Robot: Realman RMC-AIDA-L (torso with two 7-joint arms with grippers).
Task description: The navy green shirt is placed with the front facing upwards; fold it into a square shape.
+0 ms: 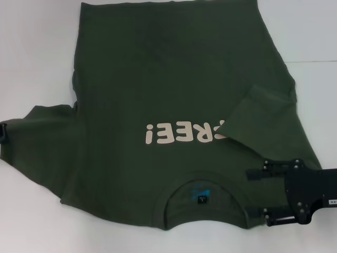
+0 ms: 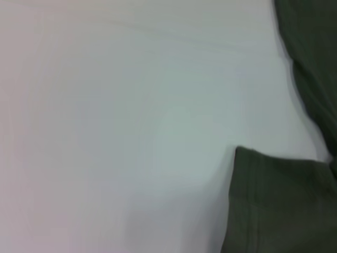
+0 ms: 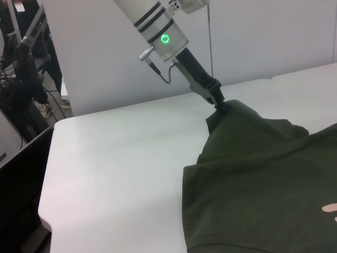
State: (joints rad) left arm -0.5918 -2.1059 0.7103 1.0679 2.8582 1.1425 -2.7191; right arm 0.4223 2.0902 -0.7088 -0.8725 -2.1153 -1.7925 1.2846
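The navy green shirt [image 1: 158,89] lies front up on the white table [image 1: 31,52], its collar [image 1: 202,197] nearest me and the cream lettering [image 1: 181,133] upside down. One sleeve [image 1: 260,124] is folded inward over the chest and hides the start of the lettering. My right gripper [image 1: 259,188] hovers open over the shoulder beside the collar, with nothing between its fingers. At the far left edge my left gripper [image 1: 2,132] holds the other sleeve [image 1: 31,132]. In the right wrist view the left gripper [image 3: 217,104] is shut on that sleeve's raised tip [image 3: 231,113]. The left wrist view shows the sleeve hem [image 2: 279,200].
A seam [image 1: 316,62] crosses the white table at the back right. The table's edge [image 3: 47,174] drops off beyond the left arm, with dark equipment [image 3: 21,79] and cables past it. A pale wall [image 3: 263,37] stands behind the table.
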